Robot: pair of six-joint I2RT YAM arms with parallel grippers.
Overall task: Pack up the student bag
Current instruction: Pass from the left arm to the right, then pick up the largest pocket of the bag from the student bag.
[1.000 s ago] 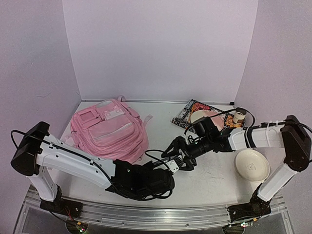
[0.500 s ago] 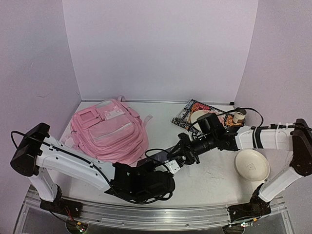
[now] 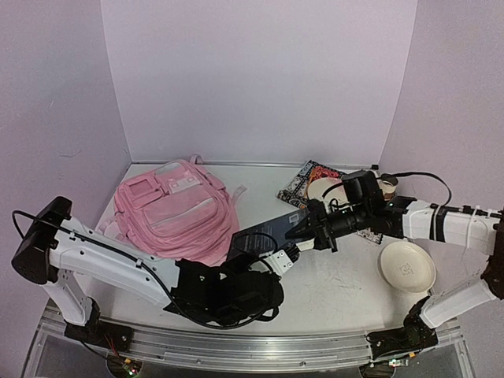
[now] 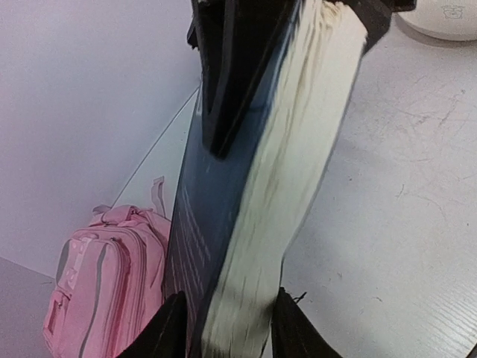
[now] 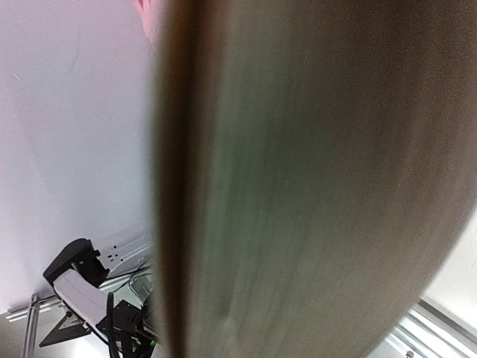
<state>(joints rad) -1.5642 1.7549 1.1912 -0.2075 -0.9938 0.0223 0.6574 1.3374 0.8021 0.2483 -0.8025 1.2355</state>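
Pink fabric backpack lay front-up toward the back-left corner of the desk, with no open zip visible from above. A dark book was up off the desk just right of the backpack, between the two arms. The right pincer was clamped on the book's right end, one finger on the cover and one on the page side. The left pincer had its fingers on either side of the near end; couldn't tell whether it was pressing or loose. Looked like a handover.

Progress, as a judgement: early. The book was not in the backpack and nothing showed inside it. A patterned notebook and a cup sat at the back right, and a white plate near the right edge. Left to do: open the backpack and get the book in.
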